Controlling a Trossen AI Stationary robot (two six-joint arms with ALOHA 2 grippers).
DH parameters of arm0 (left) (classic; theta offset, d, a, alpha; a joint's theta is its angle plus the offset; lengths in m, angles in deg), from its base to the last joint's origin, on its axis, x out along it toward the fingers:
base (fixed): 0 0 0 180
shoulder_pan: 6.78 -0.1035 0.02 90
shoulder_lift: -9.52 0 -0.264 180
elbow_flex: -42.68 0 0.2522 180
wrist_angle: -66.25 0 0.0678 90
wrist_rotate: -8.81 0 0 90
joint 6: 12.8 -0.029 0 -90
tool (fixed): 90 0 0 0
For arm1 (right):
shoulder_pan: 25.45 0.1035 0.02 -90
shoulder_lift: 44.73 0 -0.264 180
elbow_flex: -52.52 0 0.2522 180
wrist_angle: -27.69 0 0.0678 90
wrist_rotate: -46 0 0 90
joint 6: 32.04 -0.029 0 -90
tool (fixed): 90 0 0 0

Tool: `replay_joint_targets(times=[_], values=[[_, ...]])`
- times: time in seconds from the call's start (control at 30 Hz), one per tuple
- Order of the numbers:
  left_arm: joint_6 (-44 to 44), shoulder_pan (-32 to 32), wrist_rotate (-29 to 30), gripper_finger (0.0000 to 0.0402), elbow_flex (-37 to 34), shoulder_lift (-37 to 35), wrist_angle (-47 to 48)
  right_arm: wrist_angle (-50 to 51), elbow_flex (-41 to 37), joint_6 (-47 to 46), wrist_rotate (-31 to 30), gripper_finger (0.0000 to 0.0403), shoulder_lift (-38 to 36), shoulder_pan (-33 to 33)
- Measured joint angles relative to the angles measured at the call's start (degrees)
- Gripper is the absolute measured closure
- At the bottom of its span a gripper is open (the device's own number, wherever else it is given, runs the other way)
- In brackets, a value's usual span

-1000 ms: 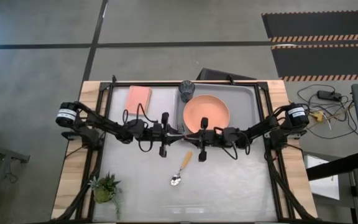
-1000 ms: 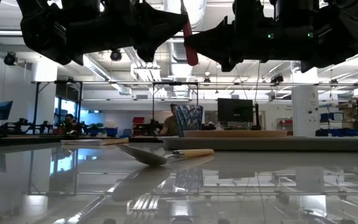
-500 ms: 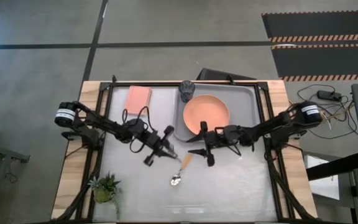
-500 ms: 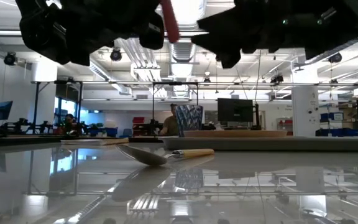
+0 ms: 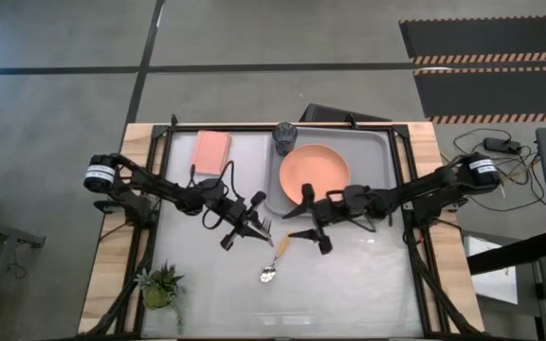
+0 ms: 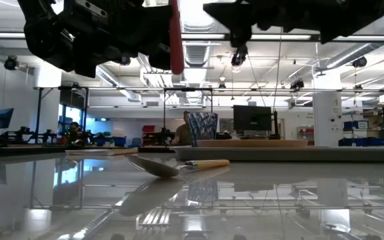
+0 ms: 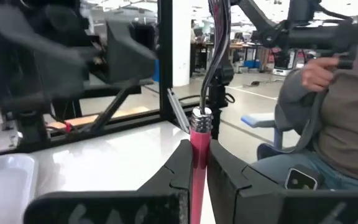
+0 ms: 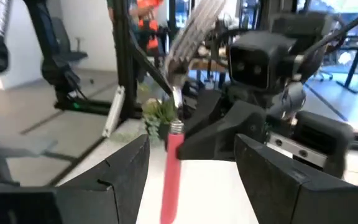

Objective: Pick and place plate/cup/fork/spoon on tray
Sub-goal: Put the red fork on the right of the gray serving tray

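Note:
My left gripper [image 5: 247, 223] is shut on the fork [image 5: 265, 225], which has a red-pink handle [image 6: 176, 40] and silver tines, above the middle of the table. My right gripper [image 5: 306, 227] is open and empty just to the right of it, facing the fork [image 8: 173, 163]. The orange-handled spoon [image 5: 275, 260] lies flat on the table below both grippers. The salmon-orange plate [image 5: 314, 172] lies in the light-grey tray [image 5: 377, 156]. The dark cup [image 5: 285, 137] stands at the tray's far left corner. My left gripper pinches the fork's red-pink handle [image 7: 199, 163] between its two fingers. The metal neck and tines [image 7: 219, 37] stick out past the fingertips. The fork is lifted clear of the table, above the spoon.
A flat pink pad [image 5: 210, 150] lies at the far left of the table. A small potted plant [image 5: 162, 284] stands at the near left corner. A seated person [image 7: 328, 124] shows beyond the table in the left wrist view.
My left gripper has carried the fork toward the table's near edge and left, away from my right gripper, and has turned about. In the low view the red handle has gone from slanted to upright. My right gripper has opened and stayed nearly in place.

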Motion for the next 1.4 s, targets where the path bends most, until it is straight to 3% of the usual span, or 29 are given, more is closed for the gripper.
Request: replay_joint_targets(times=[0.1,0.47,0.7,1.0,1.4], values=[[-0.09,-0.11,0.00,0.0395,0.06,0.00,-0.07,3.12,4.14,0.41,1.89,0.0179,3.15,-1.02],[-0.26,-0.23,0.19,0.0395,0.06,0.00,0.08,8.75,18.11,-0.98,21.74,0.0184,13.48,-5.94],[0.00,-0.23,0.18,0.0391,0.06,0.00,0.06,13.26,24.73,-0.26,32.44,0.0247,17.74,-6.86],[0.02,-0.23,0.75,0.0386,-0.05,0.00,0.10,17.15,26.36,3.84,31.91,0.0376,18.13,-6.98],[1.09,-0.23,2.44,0.0380,0.12,-0.01,-0.27,17.41,25.89,2.35,31.70,0.0386,17.24,-7.04]])
